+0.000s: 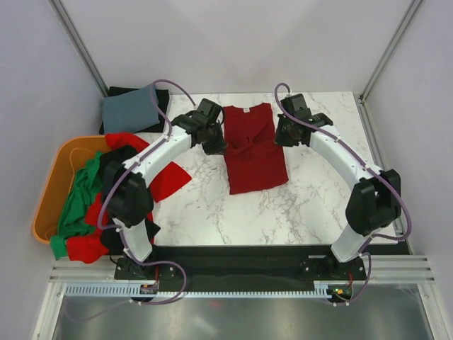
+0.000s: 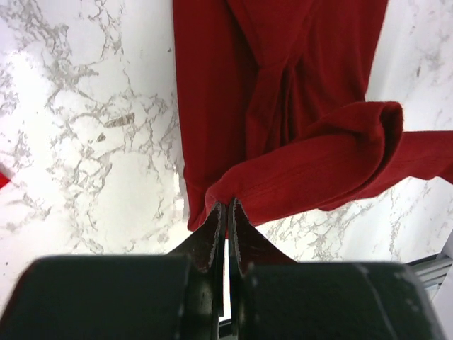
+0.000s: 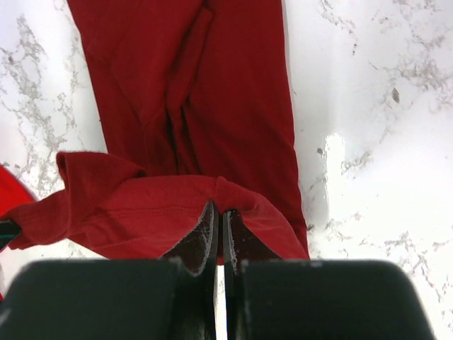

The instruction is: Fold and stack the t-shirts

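Here, at the left edge of the marble surface (image 1: 212, 212), an orange tub (image 1: 48, 195) holds a loose heap of shirts: a green shirt (image 1: 76, 205), a black shirt (image 1: 111, 159) and a bright red shirt (image 1: 168, 180) that spills out of the tub onto the surface. At the far left corner a folded grey cloth (image 1: 131, 108) lies on top of a black cloth (image 1: 117, 92).

Further right, the left pincer (image 2: 226, 207) is clamped tight on the left side edge of the dark red shirt (image 1: 251, 152), with the cloth nipped between its fingertips and raised into a soft roll across the shirt. The dark red shirt lies near the middle of the far edge, its collar toward that edge and its hem toward the near edge. It is narrow, with its sides already turned in, and creases run down its middle.

On the shirt's right side, the right pincer (image 3: 219, 211) is likewise closed hard on the cloth, gripping the right edge of the same raised fold. The two pincers face each other across the shirt.
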